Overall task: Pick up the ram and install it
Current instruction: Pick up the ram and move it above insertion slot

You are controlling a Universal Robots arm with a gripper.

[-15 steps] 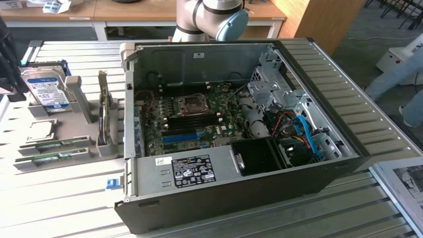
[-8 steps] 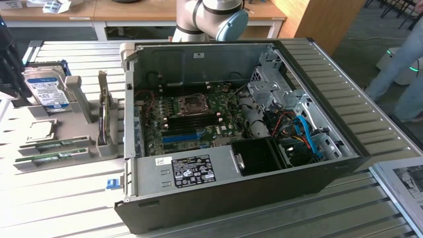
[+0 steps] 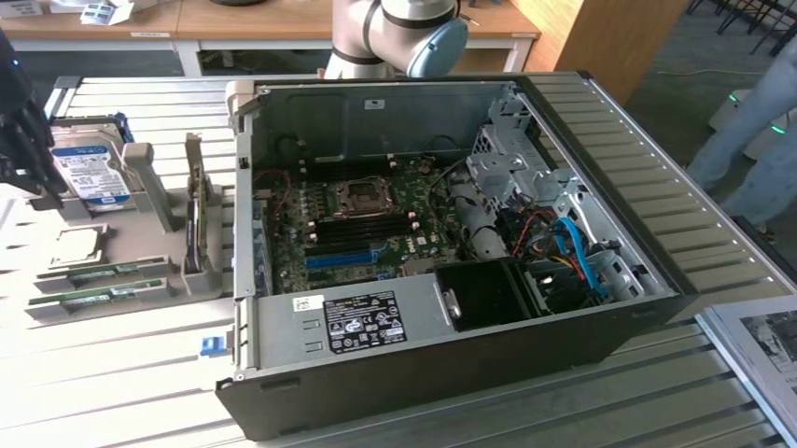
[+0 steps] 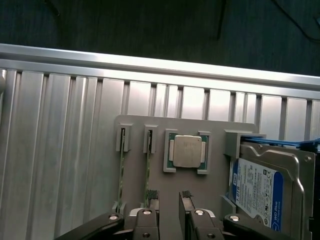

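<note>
Two ram sticks (image 4: 121, 172) (image 4: 148, 170) stand on edge in slots of a grey holder (image 4: 215, 150); in the exterior view they lie low at that view's left (image 3: 103, 273) (image 3: 97, 299). My gripper (image 4: 169, 197) hovers above the holder, open, with nothing between its fingers. One fingertip (image 4: 152, 196) is over the end of the ram stick nearer the CPU chip (image 4: 186, 151). The gripper's dark body (image 3: 18, 112) hangs at the exterior view's left edge. The open computer case (image 3: 622, 280) shows its motherboard (image 3: 361, 219).
A silver-and-blue hard drive (image 4: 260, 192) (image 3: 90, 170) stands upright in the holder beside the CPU chip. An expansion card (image 3: 194, 210) stands on edge in the holder, on the side nearest the case. A person's legs (image 3: 753, 140) are at the exterior view's right. The slatted metal table (image 4: 60, 150) stretches around the holder.
</note>
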